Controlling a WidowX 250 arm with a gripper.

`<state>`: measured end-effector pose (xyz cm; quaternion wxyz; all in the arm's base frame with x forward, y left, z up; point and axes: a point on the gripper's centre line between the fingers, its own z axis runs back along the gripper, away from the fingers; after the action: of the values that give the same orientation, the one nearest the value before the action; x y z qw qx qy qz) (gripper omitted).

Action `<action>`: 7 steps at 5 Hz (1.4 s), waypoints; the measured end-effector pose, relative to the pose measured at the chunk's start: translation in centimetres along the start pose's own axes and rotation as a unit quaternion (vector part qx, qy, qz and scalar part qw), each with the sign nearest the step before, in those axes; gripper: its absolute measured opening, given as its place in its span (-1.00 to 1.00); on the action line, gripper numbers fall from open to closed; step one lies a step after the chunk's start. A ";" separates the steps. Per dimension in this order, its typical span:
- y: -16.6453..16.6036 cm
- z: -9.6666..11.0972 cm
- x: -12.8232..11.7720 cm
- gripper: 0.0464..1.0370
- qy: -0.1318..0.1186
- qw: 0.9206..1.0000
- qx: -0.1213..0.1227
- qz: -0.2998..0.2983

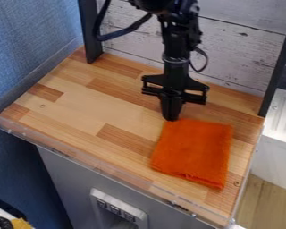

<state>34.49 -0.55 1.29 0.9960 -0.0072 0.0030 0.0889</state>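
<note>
Cloth [194, 154] of bright orange fabric, roughly rectangular, lies flat on the striped wooden bench [80, 105], toward the right side of the view. The black two-finger gripper [171, 117] points down at its upper-left corner, fingers closed together; whether they pinch any fabric, I cannot tell.

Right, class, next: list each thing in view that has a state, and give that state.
Orange cloth: lying flat; whether folded, I can't tell.
Gripper: pointing down, fingers together, at the cloth's upper-left corner.
Wooden worktop: partly covered by the cloth.
Black posts: upright.
</note>
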 end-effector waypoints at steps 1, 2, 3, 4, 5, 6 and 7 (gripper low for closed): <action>2.0 0.2 1.4 -0.98 -0.005 1.000 0.000 -0.021; 4.7 0.2 2.3 -0.98 0.001 0.999 0.001 -0.038; 6.7 0.4 3.1 -0.98 -0.004 0.998 0.001 -0.058; 8.5 0.8 3.6 -0.98 -0.006 0.997 0.000 -0.072; 10.1 0.6 4.0 -0.98 -0.003 0.997 0.000 -0.082; 11.5 0.7 4.6 -0.98 -0.003 0.996 -0.001 -0.090; 12.7 1.0 4.7 -0.98 -0.001 0.996 0.001 -0.093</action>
<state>36.87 12.82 2.09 1.0000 -0.0061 0.0011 -0.0040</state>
